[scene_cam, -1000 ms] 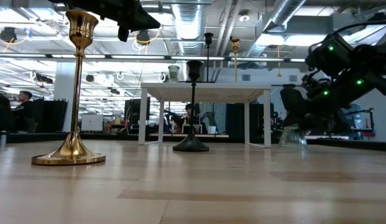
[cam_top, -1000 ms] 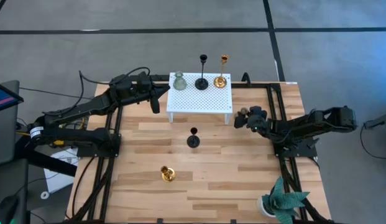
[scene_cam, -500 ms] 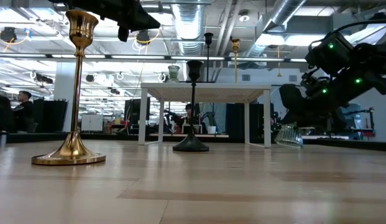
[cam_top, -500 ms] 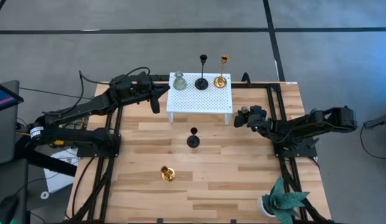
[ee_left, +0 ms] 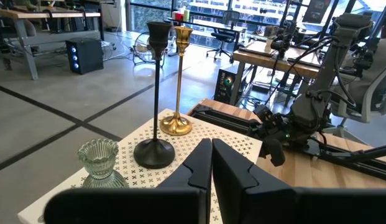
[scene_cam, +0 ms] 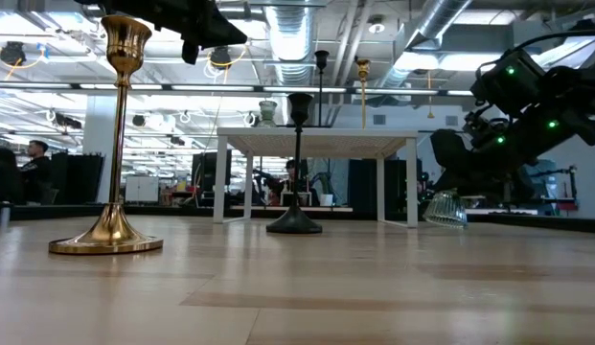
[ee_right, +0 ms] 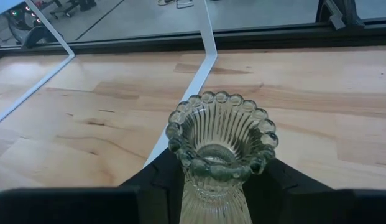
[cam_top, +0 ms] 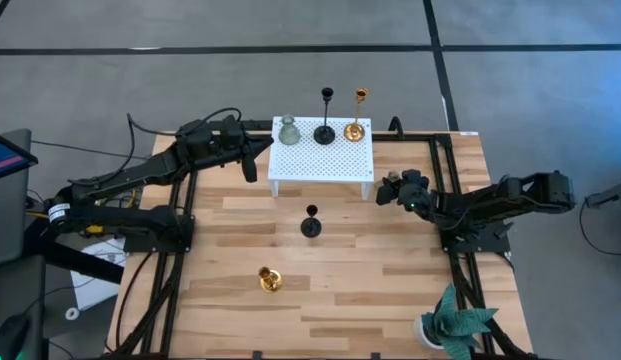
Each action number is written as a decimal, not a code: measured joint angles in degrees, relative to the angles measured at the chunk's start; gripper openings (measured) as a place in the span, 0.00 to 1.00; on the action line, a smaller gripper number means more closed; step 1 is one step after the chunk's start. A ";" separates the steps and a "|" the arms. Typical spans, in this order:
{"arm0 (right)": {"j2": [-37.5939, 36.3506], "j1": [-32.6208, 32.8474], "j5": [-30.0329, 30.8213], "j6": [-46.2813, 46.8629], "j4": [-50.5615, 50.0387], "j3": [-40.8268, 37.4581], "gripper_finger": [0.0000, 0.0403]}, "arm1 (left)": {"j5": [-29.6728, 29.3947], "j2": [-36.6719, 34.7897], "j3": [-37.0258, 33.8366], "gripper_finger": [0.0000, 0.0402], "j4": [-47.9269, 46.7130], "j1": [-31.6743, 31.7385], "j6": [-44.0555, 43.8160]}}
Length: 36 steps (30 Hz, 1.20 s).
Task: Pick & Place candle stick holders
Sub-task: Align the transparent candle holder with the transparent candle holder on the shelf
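Right wrist view shows the right tool (ee_right: 220, 180) pinching a pale green ribbed glass candle stick holder (ee_right: 219, 149) by its body, the beaded rim standing up just ahead of the dark fingers. From above, that tool (cam_top: 395, 190) sits beside the right end of the white perforated stand (cam_top: 325, 160), with wooden tabletop (cam_top: 370, 270) under it. In the low view the glass holder (scene_cam: 447, 207) looks tilted and close to the wood; whether it touches cannot be told.

The grasping step seems in hand. The next move would call for lifting the glass above the stand's top and setting it upright on a free patch, clear of the second green glass holder (cam_top: 287, 130), the black slim-stemmed holder (cam_top: 325, 133) and the shiny gold holder (cam_top: 355, 128) standing there.

Well away from this tool, a second black holder (cam_top: 310, 225) and a second gold holder (cam_top: 269, 280) stand on the wood.

The left tool (ee_left: 210, 168), fingers pressed together and empty, hangs by the stand's far end.

The held glass's base shows below the fingers in the low view.
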 joint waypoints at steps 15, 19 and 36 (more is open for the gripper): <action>-9.72 0.02 -0.55 -4.52 -26.64 10.42 0.28 | 0.00 0.00 0.00 0.03 0.00 -0.02 -0.02; -12.80 0.02 0.57 -5.57 -33.43 13.46 0.28 | 0.00 0.00 0.00 0.03 0.00 0.00 0.00; -22.47 0.02 6.08 -11.58 -52.61 28.15 0.28 | 0.00 0.00 0.00 0.03 0.00 -0.01 0.00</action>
